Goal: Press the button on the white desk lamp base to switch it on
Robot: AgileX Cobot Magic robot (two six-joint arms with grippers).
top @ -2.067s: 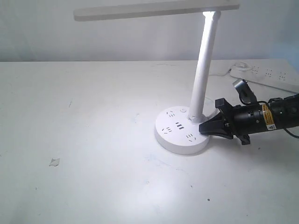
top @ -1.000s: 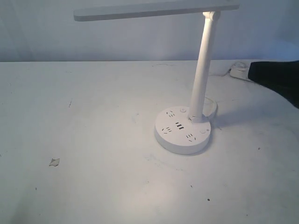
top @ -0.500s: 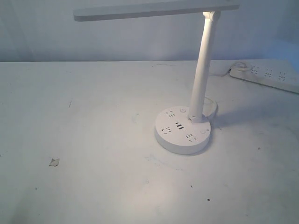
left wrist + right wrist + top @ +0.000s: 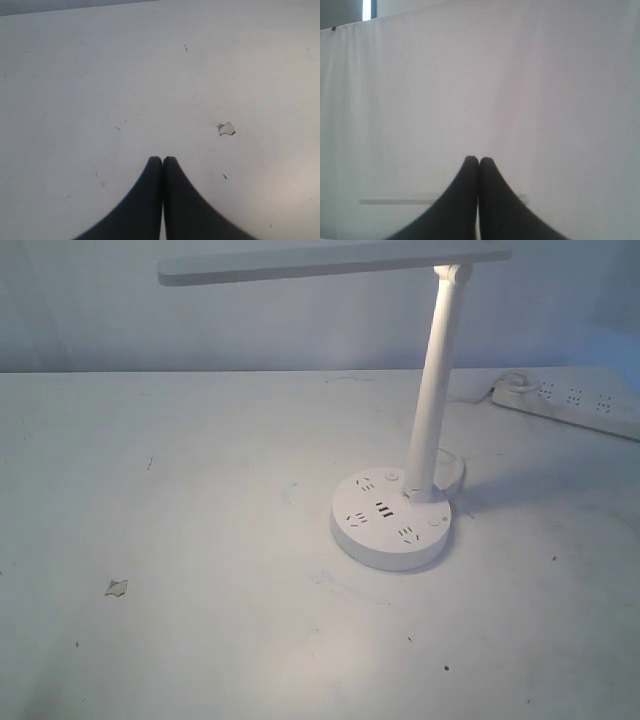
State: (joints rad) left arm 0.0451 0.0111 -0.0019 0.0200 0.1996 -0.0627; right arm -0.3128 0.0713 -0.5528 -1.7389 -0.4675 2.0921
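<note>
The white desk lamp (image 4: pixel 436 370) stands right of centre in the exterior view, its flat bar head (image 4: pixel 330 261) reaching left across the top. Its round white desk lamp base (image 4: pixel 392 521) shows socket holes, dark USB slots and small round buttons. A bright patch of light lies on the table under the head. Neither arm appears in the exterior view. My left gripper (image 4: pixel 162 159) is shut with nothing in it, above bare table. My right gripper (image 4: pixel 479 159) is shut and empty too, facing a plain pale surface; a thin grey bar (image 4: pixel 395 201) that may be the lamp head crosses behind it.
A long white power strip (image 4: pixel 570 405) with its cord lies at the back right of the white table (image 4: pixel 200 540). A small torn scrap (image 4: pixel 116 587) lies at the front left, seen too in the left wrist view as a scrap (image 4: pixel 227 129) near the fingers.
The right arm, which had its shut gripper at the lamp base, has pulled back to the right and left the exterior view. The lamp stands where it stood.
</note>
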